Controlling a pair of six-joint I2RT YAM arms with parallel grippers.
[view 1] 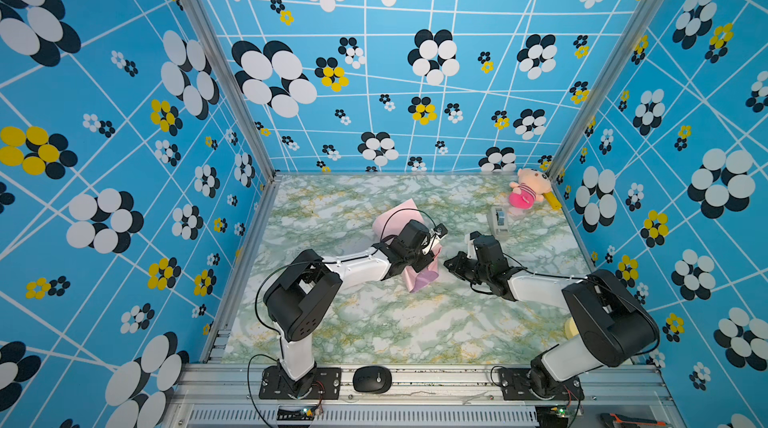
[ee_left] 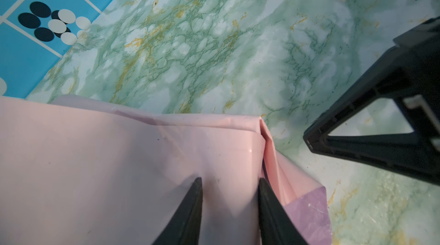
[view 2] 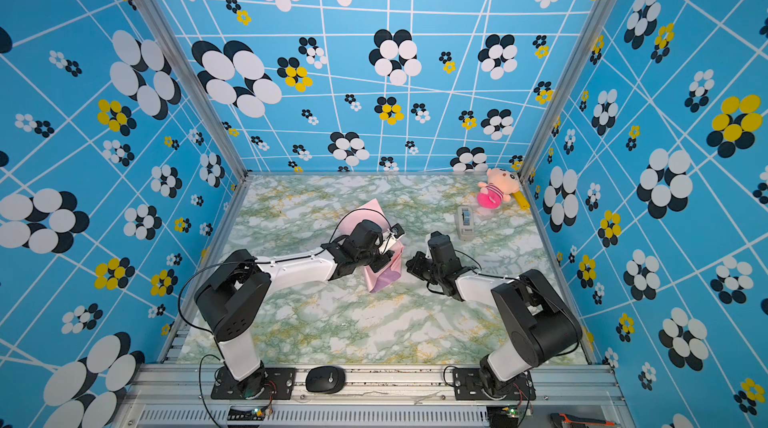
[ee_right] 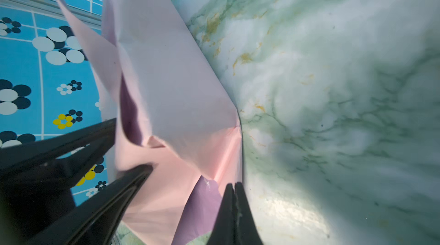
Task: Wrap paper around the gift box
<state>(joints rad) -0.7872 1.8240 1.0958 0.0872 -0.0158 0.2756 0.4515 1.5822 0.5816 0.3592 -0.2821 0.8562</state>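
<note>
In both top views we find the paper [view 1: 398, 213] bundled mid-table [view 1: 374, 322], pale pink face out, with a lilac corner showing beneath the left gripper [view 1: 426, 265], whose tips come down onto it. The right gripper [view 1: 449, 264] lies just beside the bundle's edge. Behind its fingers the tape dispenser [view 1: 500, 220] and plush toy [view 1: 528, 189] sit close together, and bare marble spreads wide towards the arm bases.

From the left wrist, we see the left gripper's fingers [ee_left: 188, 212] standing apart, tips on the pink face. A folded edge runs just ahead of them, and a strip of table separates it from the right gripper.

From the right wrist, that gripper's fingers [ee_right: 227, 212] are pressed together. The paper's creased edge is just beside their tips on one side and open marble on the other. The gift box shows in no view.
</note>
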